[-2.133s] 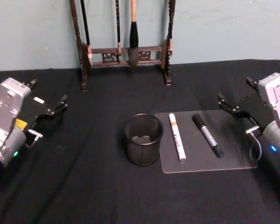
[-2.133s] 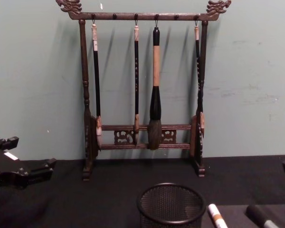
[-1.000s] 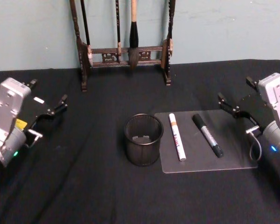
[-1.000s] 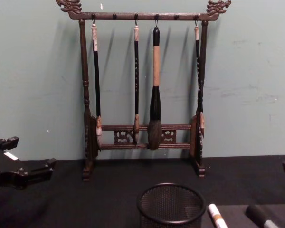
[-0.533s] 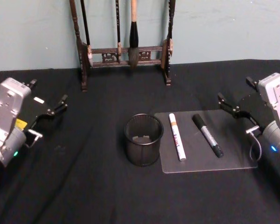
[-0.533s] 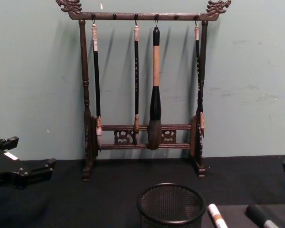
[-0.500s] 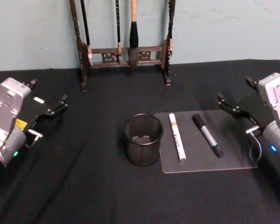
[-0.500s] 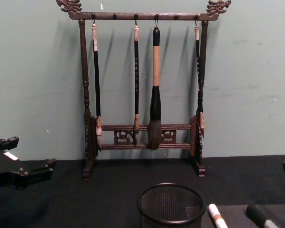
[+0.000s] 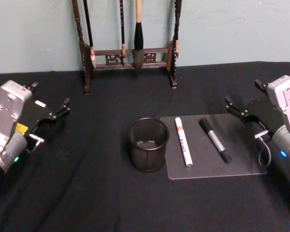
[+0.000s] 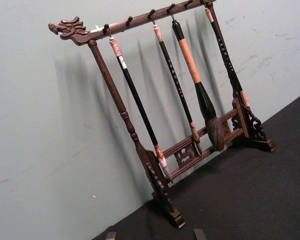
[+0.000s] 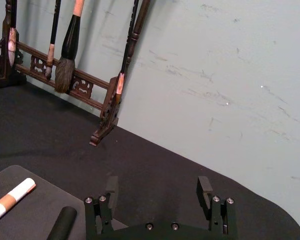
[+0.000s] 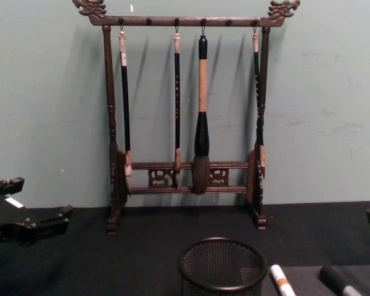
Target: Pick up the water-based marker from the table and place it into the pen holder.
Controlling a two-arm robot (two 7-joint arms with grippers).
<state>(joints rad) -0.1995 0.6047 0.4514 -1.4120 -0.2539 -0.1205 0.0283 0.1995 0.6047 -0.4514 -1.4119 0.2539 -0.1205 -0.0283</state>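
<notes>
Nothing has shifted since a couple of seconds ago: both my arms sit where they were and neither marker has been touched.

Nearest me, my left gripper (image 9: 51,94) hovers low over the black table (image 9: 87,193) out at my left side, wrist turned so the fingers point inward and away from me, jaws spread wide and empty. My right gripper (image 9: 242,92) mirrors it at my right side, just beyond the right edge of a translucent mat (image 9: 241,162). In the right wrist view its two fingers (image 11: 111,184) stand well apart with nothing between them, and the mat's corner lies below them.

Between my grippers, near the middle of the table, the pen holder (image 9: 147,157) stands upright, a round black mesh cup. The mat lies just to its right, and on it lie two markers, side by side and apart. The white marker (image 9: 182,141) with an orange band is the one closer to the holder, and the black marker (image 9: 215,140) lies further right, closer to my right gripper. I cannot tell which of the two is the water-based one.

Farther back, a dark wooden brush rack (image 9: 128,53) stands at the table's far edge with brushes hanging from it, against a pale green wall (image 9: 232,29)
</notes>
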